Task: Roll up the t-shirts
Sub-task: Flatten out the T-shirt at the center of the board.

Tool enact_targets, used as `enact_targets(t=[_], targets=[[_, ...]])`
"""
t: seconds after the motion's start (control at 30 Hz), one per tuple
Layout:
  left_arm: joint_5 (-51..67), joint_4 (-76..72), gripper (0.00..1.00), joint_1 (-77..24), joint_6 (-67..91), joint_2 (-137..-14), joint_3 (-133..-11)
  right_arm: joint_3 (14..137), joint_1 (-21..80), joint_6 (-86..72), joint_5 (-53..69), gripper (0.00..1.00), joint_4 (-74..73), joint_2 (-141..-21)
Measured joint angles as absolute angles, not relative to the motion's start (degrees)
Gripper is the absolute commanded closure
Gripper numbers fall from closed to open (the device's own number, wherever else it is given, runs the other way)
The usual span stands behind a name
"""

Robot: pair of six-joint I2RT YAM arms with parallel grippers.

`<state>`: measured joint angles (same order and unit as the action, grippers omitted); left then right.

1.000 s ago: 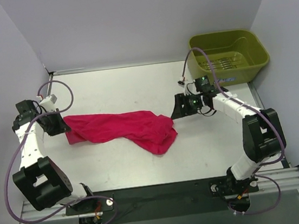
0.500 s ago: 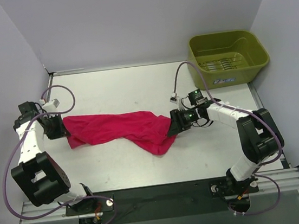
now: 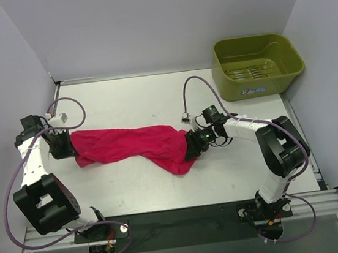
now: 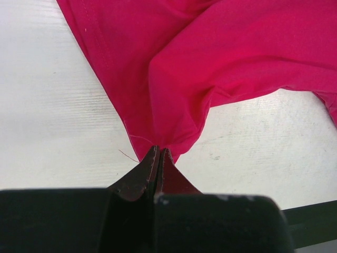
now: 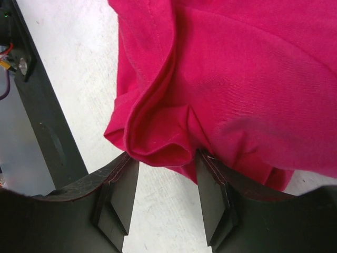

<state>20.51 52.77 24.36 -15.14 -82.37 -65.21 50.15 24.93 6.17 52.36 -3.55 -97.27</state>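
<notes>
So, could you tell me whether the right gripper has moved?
Yes: the right gripper has moved left, away from the tub, to the t-shirt's right end.

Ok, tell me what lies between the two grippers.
Only the magenta-red t-shirt, bunched lengthwise, as the top view shows. The left gripper pinches one end; the right gripper has open jaws around a fold at the other.

The t-shirt [image 3: 134,144] is soft magenta-red cloth, matt, with a fine grain and stitched hems that are clear in the wrist views. The table [image 3: 141,99] has a white matt top, faintly streaked and scuffed. The tub [image 3: 287,81] is olive-green plastic with a slight sheen. The fingers [image 5: 118,197] of the right gripper [image 5: 166,157] look like matt black plastic, perhaps rubber-faced. The cables [image 3: 195,77] have smooth purple sheathing.
</notes>
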Motion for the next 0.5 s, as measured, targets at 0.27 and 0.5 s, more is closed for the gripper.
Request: enact_targets(t=[0.27,0.5], targets=[[20.27,52.97,1.0,24.36,-15.44,-81.32,-64.62,51.22,25.21,6.33,48.6,0.54,-2.5,-98.19],[20.27,52.97,1.0,24.36,-15.44,-81.21,-64.1,52.86,25.26,6.04,47.31,0.56,-1.43,-98.19]])
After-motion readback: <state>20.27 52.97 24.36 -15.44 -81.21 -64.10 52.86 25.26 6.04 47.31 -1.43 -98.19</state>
